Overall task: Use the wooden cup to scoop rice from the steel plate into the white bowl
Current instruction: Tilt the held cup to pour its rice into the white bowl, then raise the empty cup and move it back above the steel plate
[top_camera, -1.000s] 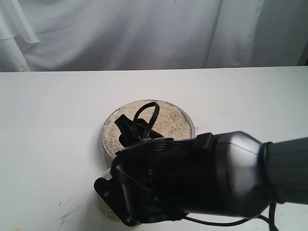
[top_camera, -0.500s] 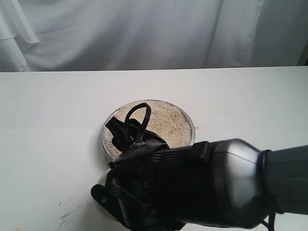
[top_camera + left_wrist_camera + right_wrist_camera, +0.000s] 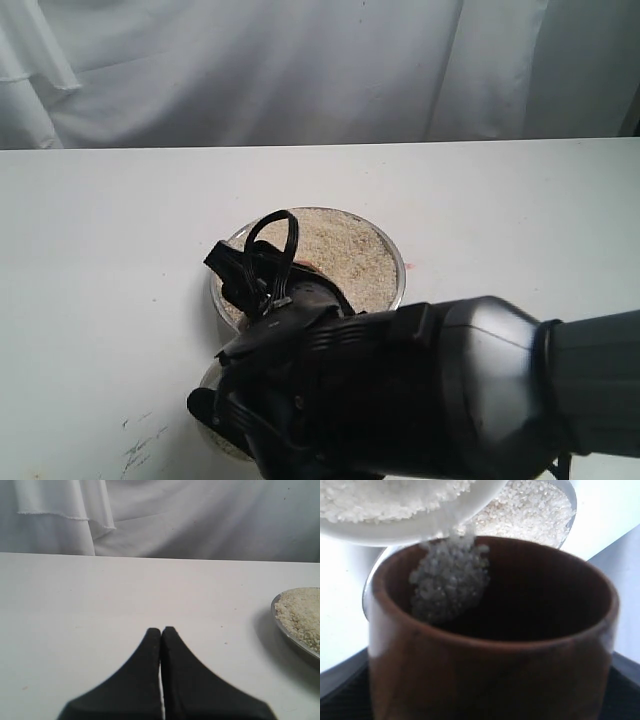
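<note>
Wooden cup (image 3: 490,670) lies tipped, mouth toward the white bowl (image 3: 380,534), with a clump of rice (image 3: 449,582) at its lip. The left gripper (image 3: 160,632) is pressed together over the table (image 3: 75,595). The bowl holds rice, and so does the steel plate (image 3: 403,265) beyond it. The right gripper (image 3: 490,705) clamps the cup, and its arm hides most of the bowl.

1. No words, numbers or signs can be read anywhere.
2. The table (image 3: 100,250) has small dark scribbles (image 3: 135,450) near its front edge, but they are too small and blurry to read.
</note>
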Controlling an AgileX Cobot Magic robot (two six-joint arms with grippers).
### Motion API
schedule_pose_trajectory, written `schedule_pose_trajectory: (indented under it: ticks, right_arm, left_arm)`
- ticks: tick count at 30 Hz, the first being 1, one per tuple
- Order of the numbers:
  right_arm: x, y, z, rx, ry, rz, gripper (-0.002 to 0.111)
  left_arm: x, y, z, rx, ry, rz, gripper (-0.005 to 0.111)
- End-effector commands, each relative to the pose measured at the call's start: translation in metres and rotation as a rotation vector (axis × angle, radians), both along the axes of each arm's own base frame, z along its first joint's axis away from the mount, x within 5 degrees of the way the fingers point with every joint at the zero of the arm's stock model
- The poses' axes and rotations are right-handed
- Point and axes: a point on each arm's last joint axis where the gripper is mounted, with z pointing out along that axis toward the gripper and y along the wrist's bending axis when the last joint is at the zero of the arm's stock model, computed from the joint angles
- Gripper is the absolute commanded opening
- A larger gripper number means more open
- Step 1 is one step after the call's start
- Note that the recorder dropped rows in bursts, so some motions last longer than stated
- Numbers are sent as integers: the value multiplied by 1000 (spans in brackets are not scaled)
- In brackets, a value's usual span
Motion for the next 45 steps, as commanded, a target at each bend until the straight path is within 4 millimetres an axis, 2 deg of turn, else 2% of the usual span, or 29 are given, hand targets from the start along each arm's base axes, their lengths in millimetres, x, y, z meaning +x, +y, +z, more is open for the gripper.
schedule_pose_trajectory:
  ticks: [1, 11, 22, 28, 45]
  right_arm:
    - [-2, 3, 4, -26, -25, 50, 0]
    - [-2, 5, 6, -55, -59, 96, 0]
    - [-10, 9, 7, -102, -85, 148, 0]
    - [-9, 6, 8, -126, -102, 126, 0]
    - [-15, 0, 13, -63, 3, 65, 0]
  left_arm:
    - [0, 0, -1, -4, -7, -1, 0]
    - [0, 0, -1, -4, -7, -1, 0]
    - [0, 0, -1, -4, -7, -1, 0]
    - [0, 0, -1, -4, -7, -1, 0]
    - [0, 0, -1, -4, -7, -1, 0]
